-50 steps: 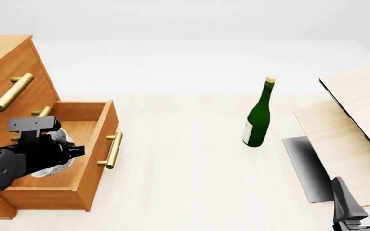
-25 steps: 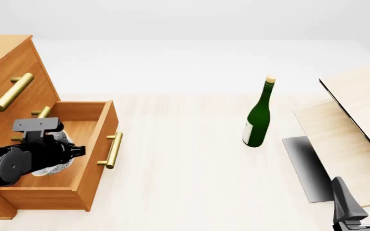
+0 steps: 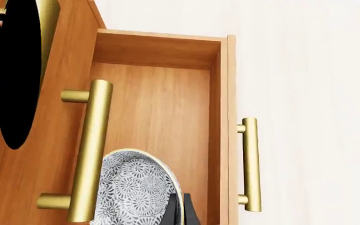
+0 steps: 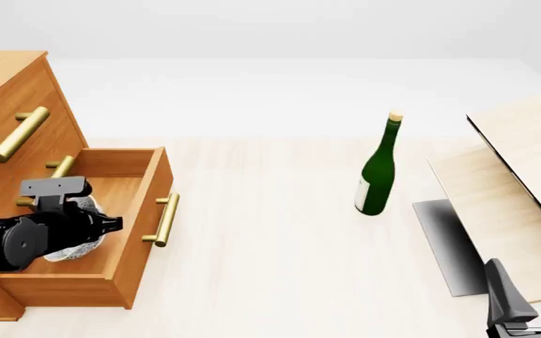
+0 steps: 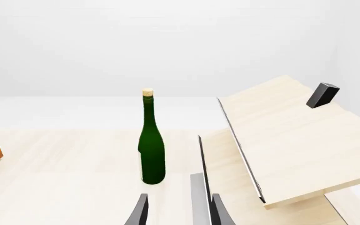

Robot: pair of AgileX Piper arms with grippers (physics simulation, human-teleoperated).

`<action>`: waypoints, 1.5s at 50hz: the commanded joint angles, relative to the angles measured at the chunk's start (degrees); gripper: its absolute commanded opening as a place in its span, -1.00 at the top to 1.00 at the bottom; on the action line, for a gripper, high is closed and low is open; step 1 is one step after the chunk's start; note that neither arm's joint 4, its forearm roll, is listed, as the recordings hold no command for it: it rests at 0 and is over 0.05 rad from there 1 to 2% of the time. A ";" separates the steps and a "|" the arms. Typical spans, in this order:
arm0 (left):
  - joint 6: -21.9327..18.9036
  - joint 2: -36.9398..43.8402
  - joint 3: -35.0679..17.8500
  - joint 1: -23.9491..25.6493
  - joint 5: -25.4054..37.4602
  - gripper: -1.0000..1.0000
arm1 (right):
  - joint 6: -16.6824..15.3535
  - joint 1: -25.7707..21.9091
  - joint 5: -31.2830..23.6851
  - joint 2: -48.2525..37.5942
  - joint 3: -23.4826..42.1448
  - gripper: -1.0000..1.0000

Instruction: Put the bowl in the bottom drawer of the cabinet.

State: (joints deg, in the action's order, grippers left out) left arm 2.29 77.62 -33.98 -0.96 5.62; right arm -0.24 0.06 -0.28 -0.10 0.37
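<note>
Honestly, with the bowl point(image 4: 71, 243) tilted inside the open bottom drawer point(image 4: 139, 232) at lower left and the left gripper point(image 4: 81, 224) seemingly clamped on its rim, a careless release could tip it against the drawer's wall

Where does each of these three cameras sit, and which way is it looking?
Front view: above and behind the arms, looking down the pale table; black left arm over the open bottom drawer, right gripper at bottom right.
Left wrist view: looks into that drawer at the speckled white-grey bowl; two dark fingertips show.
Right wrist view: faces the green wine bottle and pale wooden boards.
Front and right wrist share the bottle.
</note>
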 commanded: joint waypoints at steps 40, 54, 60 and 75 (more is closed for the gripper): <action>-0.19 0.83 -1.23 -2.46 -0.98 -1.00 | -0.01 0.00 0.00 0.00 0.00 -1.00; 2.67 -0.57 -2.45 0.49 -0.89 -1.00 | -0.01 0.00 0.00 0.00 0.00 -1.00; 2.69 -1.77 -3.77 1.39 0.42 -1.00 | -0.01 0.00 0.00 0.00 0.00 -1.00; 2.08 -5.93 -6.86 1.62 3.96 -1.00 | 0.03 0.00 0.00 0.00 0.00 -1.00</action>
State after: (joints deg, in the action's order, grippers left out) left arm 4.78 74.48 -38.36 0.40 6.78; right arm -0.25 0.05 -0.28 -0.10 0.37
